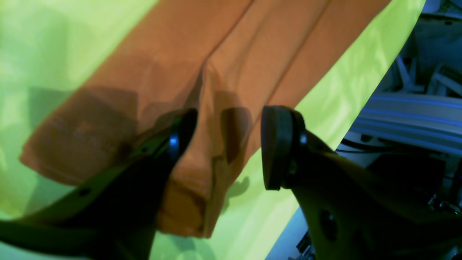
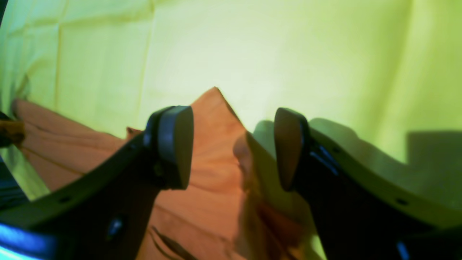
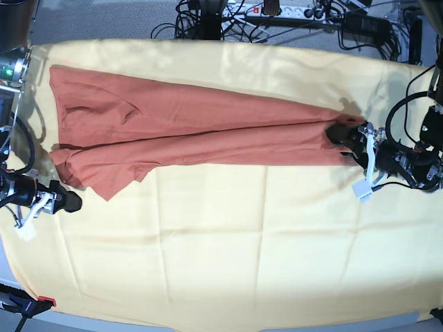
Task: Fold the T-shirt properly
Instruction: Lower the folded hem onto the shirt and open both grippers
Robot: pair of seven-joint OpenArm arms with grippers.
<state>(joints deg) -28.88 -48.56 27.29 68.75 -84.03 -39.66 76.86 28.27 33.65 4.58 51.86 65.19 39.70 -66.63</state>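
Note:
The rust-orange T-shirt [image 3: 208, 128] lies folded lengthwise in a long band across the far half of the pale yellow cloth [image 3: 242, 242]. My left gripper [image 3: 338, 134] is at the shirt's right end. In the left wrist view it [image 1: 231, 144] is open, with a raised fold of the shirt's edge [image 1: 202, 151] between the jaws. My right gripper [image 3: 71, 202] is low at the left, just off the shirt's drooping lower-left corner [image 3: 104, 190]. In the right wrist view it [image 2: 231, 148] is open, with a pointed shirt corner [image 2: 213, 122] lying between and beyond the jaws.
Cables and a power strip [image 3: 277, 10] lie beyond the table's far edge. A clamp [image 3: 28, 304] sits at the front left corner. The table edge and machine parts [image 1: 415, 119] are just right of my left gripper.

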